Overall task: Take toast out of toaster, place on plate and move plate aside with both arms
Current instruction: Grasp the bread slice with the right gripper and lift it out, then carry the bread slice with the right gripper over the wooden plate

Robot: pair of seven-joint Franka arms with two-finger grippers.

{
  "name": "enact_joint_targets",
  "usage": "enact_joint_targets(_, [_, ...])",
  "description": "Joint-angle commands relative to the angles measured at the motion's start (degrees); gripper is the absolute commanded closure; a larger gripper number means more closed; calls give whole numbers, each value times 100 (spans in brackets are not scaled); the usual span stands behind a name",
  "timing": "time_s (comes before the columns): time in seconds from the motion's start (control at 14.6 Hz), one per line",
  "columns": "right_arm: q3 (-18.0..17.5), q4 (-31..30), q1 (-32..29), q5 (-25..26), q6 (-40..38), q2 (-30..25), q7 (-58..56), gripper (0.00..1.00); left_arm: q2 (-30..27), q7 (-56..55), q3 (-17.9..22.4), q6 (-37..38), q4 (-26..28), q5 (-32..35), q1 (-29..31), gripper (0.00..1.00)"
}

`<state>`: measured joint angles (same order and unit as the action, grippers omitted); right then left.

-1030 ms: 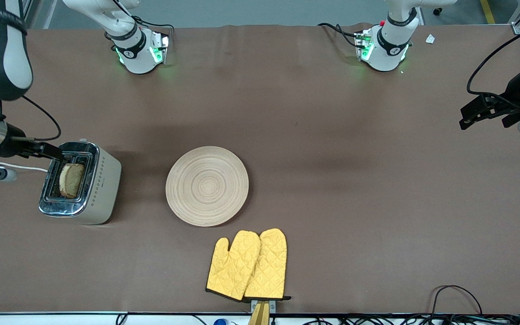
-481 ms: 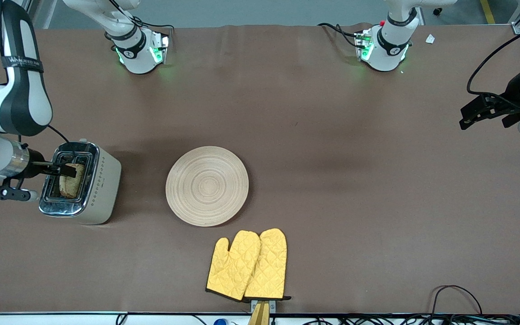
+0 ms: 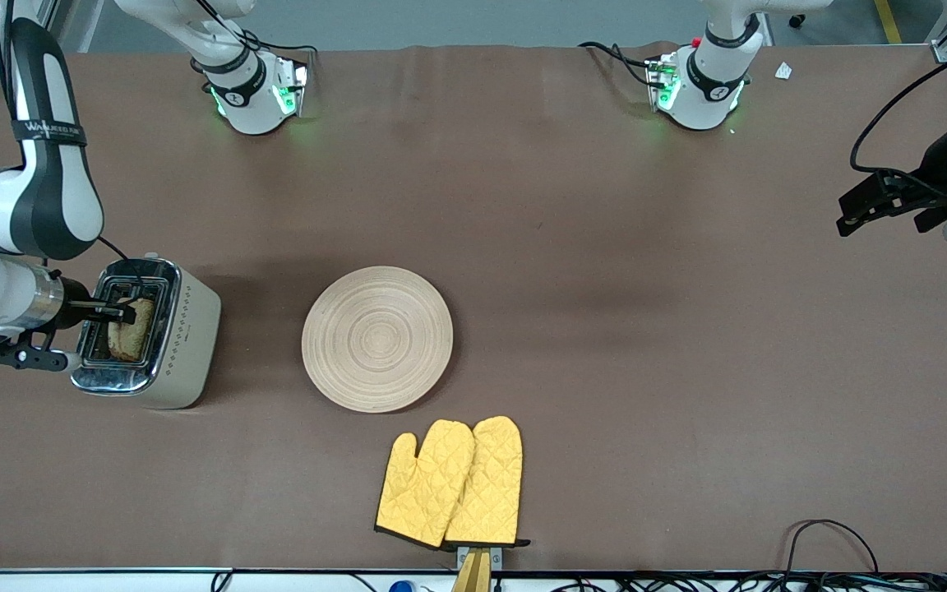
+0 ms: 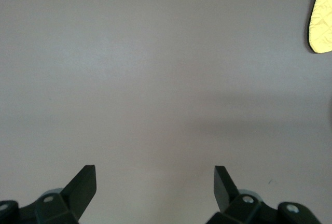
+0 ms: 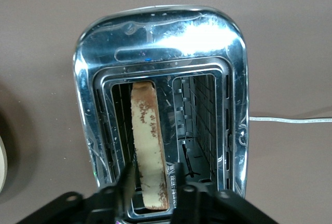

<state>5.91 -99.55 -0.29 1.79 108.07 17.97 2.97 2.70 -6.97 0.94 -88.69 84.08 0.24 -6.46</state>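
The toast [image 3: 130, 330] stands upright in one slot of the silver toaster [image 3: 187, 329] at the right arm's end of the table. My right gripper [image 3: 123, 312] is down at the toaster's top, partly closed and closing, with one finger on each side of the toast [image 5: 148, 130]. The wrist view shows a small gap beside one finger [image 5: 175, 175]. The round light-wood plate [image 3: 377, 338] lies bare in the middle of the table, beside the toaster [image 5: 155, 32]. My left gripper [image 3: 852, 215] waits open and empty over bare table [image 4: 154, 175] at the left arm's end.
Two yellow quilted oven mitts [image 3: 453, 483] lie nearer the front camera than the plate, close to the table's front edge; one tip shows in the left wrist view [image 4: 322, 22]. The toaster's white cord [image 5: 290, 120] runs off from the toaster.
The right arm has swung in and lowered. Its gripper moved from the toaster's edge down over the slot and now straddles the toast. The left arm has not moved.
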Motion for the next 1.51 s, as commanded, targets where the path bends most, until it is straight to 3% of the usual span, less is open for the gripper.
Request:
enact_joint_targets(0.0, [-64, -21, -94, 41, 47, 5, -33, 97, 46, 29, 11, -8, -102, 20, -5, 0])
enact_joint_targets(0.27, [-72, 250, -85, 32, -206, -48, -33, 99, 47, 20, 2, -8, -85, 20, -5, 0])
enact_joint_targets(0.76, [-125, 2008, 265, -55, -1929, -101, -121, 99, 46, -58, -15, 9, -67, 20, -13, 0])
enact_joint_targets(0.89, [-125, 2044, 581, -265, -1922, -118, -25, 99, 46, -85, -15, 1, -93, 20, -66, 0])
enact_joint_targets(1.1, [-108, 1949, 819, -1003, -1502, -74, 554, 100, 46, -85, -24, 9, -76, 20, -40, 0])
enact_joint_targets(1.44, [-116, 791, 1584, -2039, -132, 31, 924, 100, 46, -68, -24, 9, -76, 20, -4, 0])
